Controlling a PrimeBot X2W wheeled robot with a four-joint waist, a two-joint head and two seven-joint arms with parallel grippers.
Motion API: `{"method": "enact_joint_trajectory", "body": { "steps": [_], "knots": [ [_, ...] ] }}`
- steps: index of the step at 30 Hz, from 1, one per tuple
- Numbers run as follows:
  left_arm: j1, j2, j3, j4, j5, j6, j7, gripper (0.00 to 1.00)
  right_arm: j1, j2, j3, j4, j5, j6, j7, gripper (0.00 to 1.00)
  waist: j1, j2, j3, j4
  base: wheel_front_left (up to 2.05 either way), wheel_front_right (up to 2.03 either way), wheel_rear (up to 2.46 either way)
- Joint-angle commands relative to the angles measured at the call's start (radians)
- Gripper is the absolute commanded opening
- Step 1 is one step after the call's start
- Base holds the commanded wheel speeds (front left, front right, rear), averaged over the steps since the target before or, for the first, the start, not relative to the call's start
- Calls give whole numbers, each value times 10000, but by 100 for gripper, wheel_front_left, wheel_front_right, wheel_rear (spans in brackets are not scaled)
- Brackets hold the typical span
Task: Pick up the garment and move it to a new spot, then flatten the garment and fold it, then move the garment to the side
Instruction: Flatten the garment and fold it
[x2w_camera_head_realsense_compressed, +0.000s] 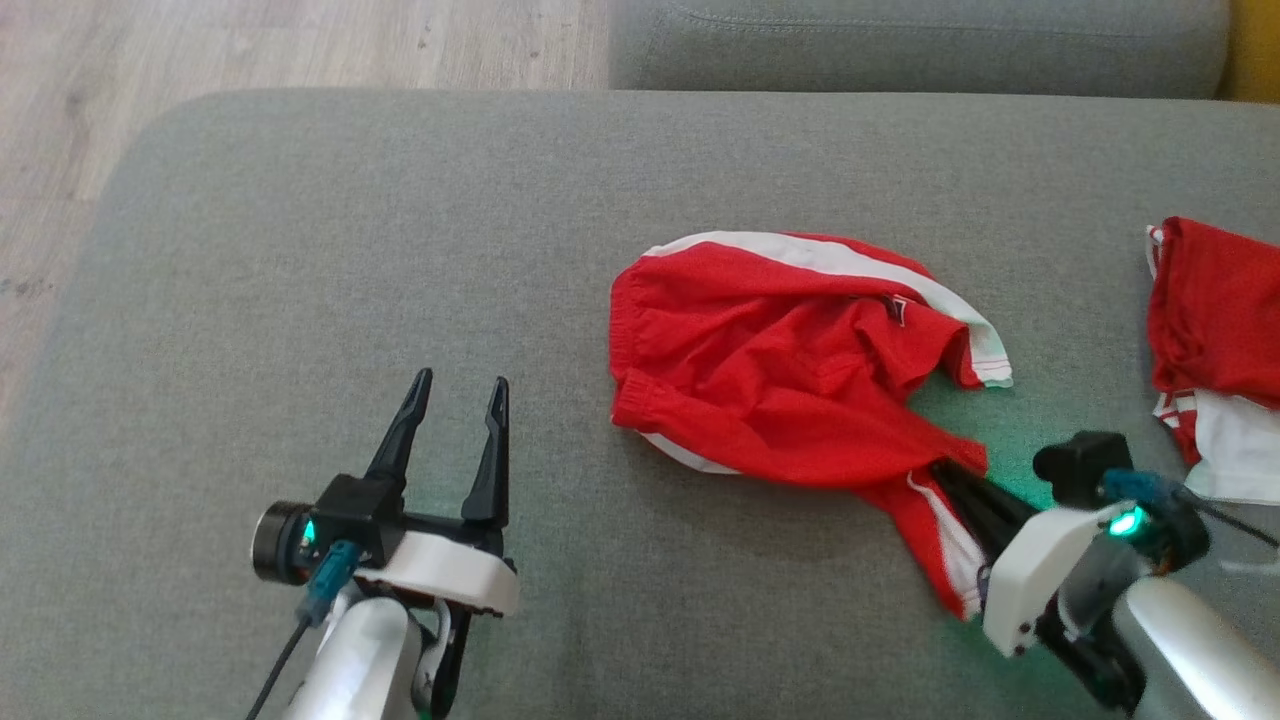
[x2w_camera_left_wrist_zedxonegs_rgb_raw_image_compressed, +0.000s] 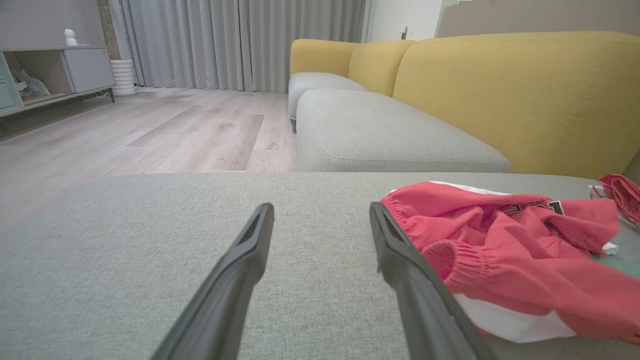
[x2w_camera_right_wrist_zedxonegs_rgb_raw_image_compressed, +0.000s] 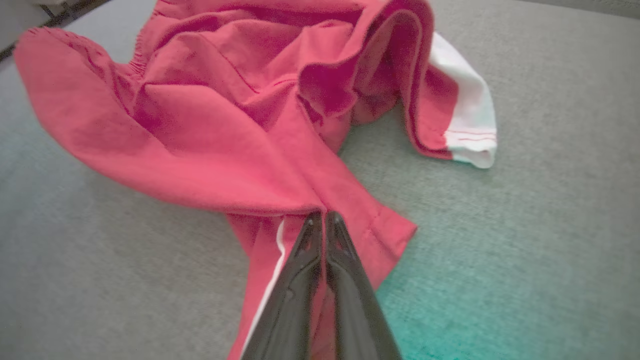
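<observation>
- Head view: red shorts (x2w_camera_head_realsense_compressed: 780, 360) with white side stripes lie crumpled on the grey seat cushion (x2w_camera_head_realsense_compressed: 300, 250), right of centre.
- Left gripper (x2w_camera_head_realsense_compressed: 462, 382) at lower left, fingers spread wide over bare cushion, apart from the shorts, holding nothing.
- Right gripper (x2w_camera_head_realsense_compressed: 962, 480) at lower right; its fingertips are in view on the lower leg of the shorts.
- Second red-and-white garment (x2w_camera_head_realsense_compressed: 1210, 330) at the right edge, well apart from the shorts. Wooden floor (x2w_camera_head_realsense_compressed: 200, 50) at upper left.
- Left wrist view: left gripper (x2w_camera_left_wrist_zedxonegs_rgb_raw_image_compressed: 321, 210) wide, low over the cushion; elastic waistband of the shorts (x2w_camera_left_wrist_zedxonegs_rgb_raw_image_compressed: 510, 240) just beside the right-hand finger. Yellow sofa back (x2w_camera_left_wrist_zedxonegs_rgb_raw_image_compressed: 500, 90) and curtains (x2w_camera_left_wrist_zedxonegs_rgb_raw_image_compressed: 225, 40) behind.
- Right wrist view: right gripper (x2w_camera_right_wrist_zedxonegs_rgb_raw_image_compressed: 324, 217) pinched tight on a fold of the shorts (x2w_camera_right_wrist_zedxonegs_rgb_raw_image_compressed: 215, 115) near a leg hem; the rest of the cloth is bunched beyond the tips, on the cushion.
</observation>
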Motion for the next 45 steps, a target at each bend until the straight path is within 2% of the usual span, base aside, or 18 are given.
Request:
{"method": "enact_joint_trajectory", "body": {
  "steps": [1,6,12,18,23,27,34,40,45],
  "knots": [
    [-423,104,242,-255,104,-7,-95,100,-446,-290,61,-48,-260,-9,-65,100,0,0,44,17,0,0,0],
    [-493,127,219,-235,111,-9,-95,100,-805,28,-271,486,-636,-9,-581,100,0,0,133,-58,0,0,0],
    [-458,177,257,-222,84,16,-95,100,-609,478,-1251,409,-960,-9,-1392,100,0,0,9,-346,0,0,0],
    [-336,195,319,-256,27,50,-95,100,22,943,-2620,-140,-1375,-9,-2061,100,0,0,-151,-667,0,0,0],
    [-216,191,349,-304,-9,75,-95,100,1111,1797,-3916,-1183,-1904,-9,-2740,100,0,0,-267,-916,0,0,0],
    [-163,196,409,-357,-35,92,-95,100,2152,2428,-4344,-1985,-2147,-9,-2866,100,0,0,-292,-1087,0,0,0],
    [-124,188,410,-373,-29,62,-95,100,3051,2936,-4252,-2587,-2079,-9,-2520,100,0,0,-345,-1322,0,0,0],
    [-150,178,434,-348,-33,45,-95,100,3578,2532,-3283,-2749,-1247,-9,-1549,100,0,0,-416,-1353,0,0,0],
    [-158,165,416,-296,-37,19,-95,100,3685,2252,-3072,-2623,-633,-9,-890,100,0,0,-464,-1290,0,0,0]
  ]
}}
